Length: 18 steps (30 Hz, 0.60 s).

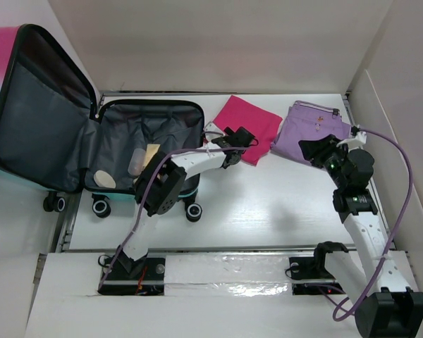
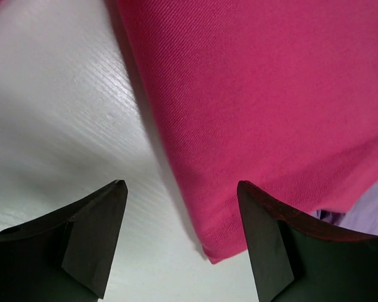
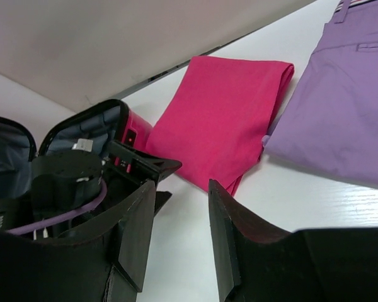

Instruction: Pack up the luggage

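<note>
left gripper [image 2: 181,184] spread, empty, over pink cloth [image 2: 271,113] corner | right gripper [image 3: 181,182] spread, empty, near purple cloth [image 3: 346,94] | luggage [image 1: 42,120] open, far left, small items inside

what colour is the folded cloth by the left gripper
Plain hot pink, no print. The flat folded fabric cloth shows best in the left wrist view.

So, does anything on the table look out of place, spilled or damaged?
Nothing stands out. The folded pink cloth and the folded purple garment lie flat and neat on the white table, beside the open pink-and-teal hard-shell suitcase.
</note>
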Each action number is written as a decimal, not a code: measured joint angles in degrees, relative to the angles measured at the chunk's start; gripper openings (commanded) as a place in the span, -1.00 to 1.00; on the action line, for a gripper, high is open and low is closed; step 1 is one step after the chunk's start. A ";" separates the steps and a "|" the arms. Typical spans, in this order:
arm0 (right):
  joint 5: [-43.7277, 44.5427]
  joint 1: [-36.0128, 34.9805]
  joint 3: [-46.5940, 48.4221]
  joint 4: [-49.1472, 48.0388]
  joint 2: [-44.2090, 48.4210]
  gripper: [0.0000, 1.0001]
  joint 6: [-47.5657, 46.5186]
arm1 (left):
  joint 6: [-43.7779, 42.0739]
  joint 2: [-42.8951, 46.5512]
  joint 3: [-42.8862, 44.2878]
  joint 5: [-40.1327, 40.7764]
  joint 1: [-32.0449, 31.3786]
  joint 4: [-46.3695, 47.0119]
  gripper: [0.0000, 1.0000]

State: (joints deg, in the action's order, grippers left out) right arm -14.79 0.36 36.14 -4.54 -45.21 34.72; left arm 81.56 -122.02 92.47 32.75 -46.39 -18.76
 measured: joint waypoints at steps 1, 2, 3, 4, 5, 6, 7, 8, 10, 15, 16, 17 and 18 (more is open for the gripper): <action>-0.33 0.00 0.00 0.00 0.00 -0.10 0.00 | 0.37 -0.63 0.70 -0.17 0.28 -0.48 0.39; -0.61 0.00 0.00 0.00 0.02 -0.10 0.00 | 0.70 -1.36 1.57 -0.35 0.59 -1.07 0.40; -0.81 0.00 0.00 0.00 0.09 -0.11 0.00 | 1.03 -1.92 2.32 -0.61 0.83 -1.55 0.39; -1.03 0.00 0.00 0.00 0.15 -0.11 0.00 | 1.11 -2.91 3.45 -0.81 1.22 -1.79 0.38; -1.31 0.00 0.00 0.00 0.20 -0.11 -0.02 | 1.16 -3.67 4.52 -0.98 1.51 -2.38 0.37; -1.62 0.00 0.00 -0.02 0.24 -0.11 -0.02 | 1.31 -4.59 5.77 -1.11 1.81 -3.02 0.36; -1.84 0.00 0.00 -0.02 0.24 -0.11 -0.02 | 1.46 -5.51 7.04 -1.27 2.03 -3.63 0.35; -2.03 0.00 0.00 -0.02 0.24 -0.11 -0.02 | 1.53 -6.40 8.31 -1.38 2.43 -4.31 0.34; -2.19 0.00 -0.02 -0.02 0.24 -0.11 -0.02 | 1.68 -7.69 10.05 -1.55 2.86 -5.11 0.32; -2.27 0.00 -0.02 -0.02 0.24 -0.11 -0.02 | 1.95 -8.92 10.99 -1.79 3.72 -6.21 0.25; -2.27 0.00 -0.02 0.00 0.24 -0.11 -0.02 | 1.92 -9.14 11.23 -1.77 3.78 -6.29 0.23; -2.27 0.00 -0.02 0.00 0.28 -0.11 -0.02 | 1.95 -9.33 11.52 -1.77 3.82 -6.29 0.22; -2.27 0.00 -0.02 0.02 0.35 -0.11 -0.02 | 1.95 -9.51 11.67 -1.81 3.85 -6.25 0.21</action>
State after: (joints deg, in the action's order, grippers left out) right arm -17.06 0.36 36.12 -4.51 -44.86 34.70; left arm 83.50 -131.52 104.14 30.94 -42.54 -25.02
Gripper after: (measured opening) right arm 0.446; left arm 0.616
